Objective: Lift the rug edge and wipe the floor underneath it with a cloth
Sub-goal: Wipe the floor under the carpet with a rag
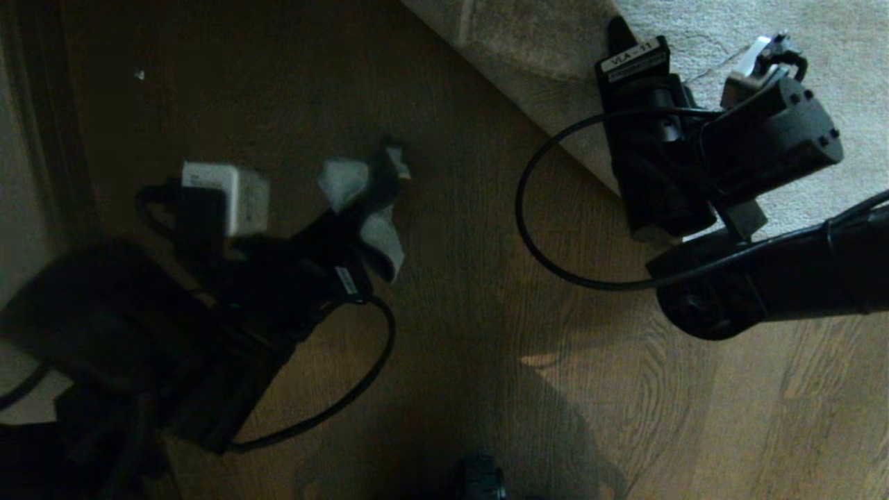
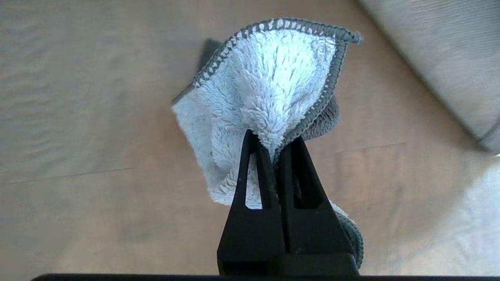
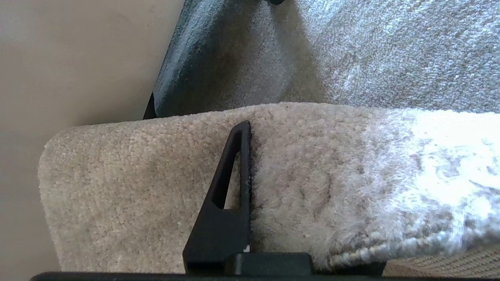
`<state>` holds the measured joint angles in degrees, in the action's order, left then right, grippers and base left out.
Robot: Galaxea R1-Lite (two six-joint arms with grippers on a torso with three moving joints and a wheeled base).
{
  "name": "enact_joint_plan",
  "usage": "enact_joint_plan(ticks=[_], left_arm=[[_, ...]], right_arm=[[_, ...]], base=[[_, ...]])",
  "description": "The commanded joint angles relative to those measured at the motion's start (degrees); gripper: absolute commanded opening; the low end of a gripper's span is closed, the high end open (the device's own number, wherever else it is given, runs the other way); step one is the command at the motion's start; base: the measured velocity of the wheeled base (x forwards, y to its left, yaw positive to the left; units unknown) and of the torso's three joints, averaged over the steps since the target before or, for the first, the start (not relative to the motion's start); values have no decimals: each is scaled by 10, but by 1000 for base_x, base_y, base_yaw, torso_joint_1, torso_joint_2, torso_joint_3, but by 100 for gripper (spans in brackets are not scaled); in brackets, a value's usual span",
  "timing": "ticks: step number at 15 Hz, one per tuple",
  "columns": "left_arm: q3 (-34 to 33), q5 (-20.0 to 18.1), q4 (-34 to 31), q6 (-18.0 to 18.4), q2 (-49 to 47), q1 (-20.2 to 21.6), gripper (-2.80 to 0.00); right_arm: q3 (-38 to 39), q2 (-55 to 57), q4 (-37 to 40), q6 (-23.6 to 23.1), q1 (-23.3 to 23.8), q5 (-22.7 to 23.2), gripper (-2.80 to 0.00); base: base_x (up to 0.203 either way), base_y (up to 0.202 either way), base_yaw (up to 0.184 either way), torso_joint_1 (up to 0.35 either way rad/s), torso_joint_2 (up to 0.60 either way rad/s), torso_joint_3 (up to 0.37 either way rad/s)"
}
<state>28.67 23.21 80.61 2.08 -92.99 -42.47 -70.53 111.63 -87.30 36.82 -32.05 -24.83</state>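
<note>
My right gripper [image 1: 653, 226] is shut on the rug edge [image 1: 590, 167], a pale grey-beige plush border running diagonally at the upper right. In the right wrist view the rug edge [image 3: 332, 168] is raised off the floor [image 3: 78, 58] and folds over the gripper [image 3: 259, 130]. One black finger [image 3: 230, 195] shows and the other is hidden under the pile. My left gripper [image 2: 274, 142] is shut on the cloth [image 2: 273, 78], a fluffy pale cloth with a dark stitched border. It hangs above the brown plank floor [image 2: 78, 117]. In the head view the cloth [image 1: 361, 201] is left of the rug.
The rest of the rug [image 3: 390, 50] lies flat behind the raised border. Black cables [image 1: 528, 229] loop from both wrists. A pale wall and dark skirting [image 1: 28, 173] run along the left. A dark part of the robot [image 1: 479, 479] sits at the bottom edge.
</note>
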Motion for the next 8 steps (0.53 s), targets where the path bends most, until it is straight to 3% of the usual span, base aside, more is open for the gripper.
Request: enact_joint_plan(ticks=[1, 8], left_arm=[[22, 2, 20, 0, -54, -22, -280], [121, 5, 28, -2, -145, -53, -280]], right_arm=[[1, -2, -27, 2, 1, -1, -280], [2, 0, -27, 2, 1, -1, -280]], base=[[0, 0, 0, 0, 0, 0], [0, 0, 0, 0, 0, 0]])
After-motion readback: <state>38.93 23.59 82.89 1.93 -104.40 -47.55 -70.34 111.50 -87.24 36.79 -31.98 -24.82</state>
